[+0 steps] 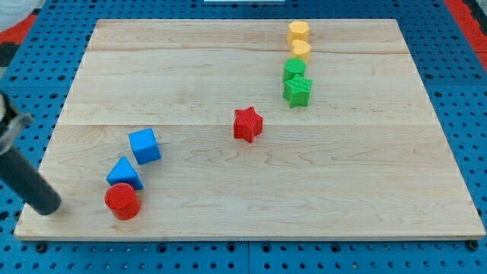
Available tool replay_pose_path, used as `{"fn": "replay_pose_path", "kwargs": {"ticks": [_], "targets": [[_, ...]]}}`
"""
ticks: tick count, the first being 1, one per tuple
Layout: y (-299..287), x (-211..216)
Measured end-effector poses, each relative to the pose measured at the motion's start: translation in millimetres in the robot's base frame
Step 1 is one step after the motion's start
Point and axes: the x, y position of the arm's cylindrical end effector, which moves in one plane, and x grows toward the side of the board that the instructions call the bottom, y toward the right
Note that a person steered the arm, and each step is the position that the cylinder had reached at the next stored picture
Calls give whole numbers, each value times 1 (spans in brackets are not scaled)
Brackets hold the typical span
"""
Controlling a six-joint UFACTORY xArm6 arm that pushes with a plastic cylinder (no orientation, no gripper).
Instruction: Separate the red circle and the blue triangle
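The red circle [122, 201] lies near the board's bottom left corner. The blue triangle [124, 173] sits just above it, touching it or nearly so. My tip [47, 207] is at the end of the dark rod that comes in from the view's left edge. It rests on the board to the left of the red circle, about a block's width or more away from it.
A blue cube [144, 145] sits just above and right of the blue triangle. A red star [247, 124] is near the middle. At the top right stand a yellow cylinder [298, 32], a yellow block [301, 50], a green block [294, 70] and a green star [297, 90]. The wooden board [342, 175] lies on a blue pegboard.
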Motion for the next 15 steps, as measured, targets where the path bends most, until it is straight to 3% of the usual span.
{"fn": "replay_pose_path", "kwargs": {"ticks": [2,3,5,8,12,15], "targets": [[16,-40],[13,-36],[81,8],[138,-27],[104,-29],[71,-52]]}}
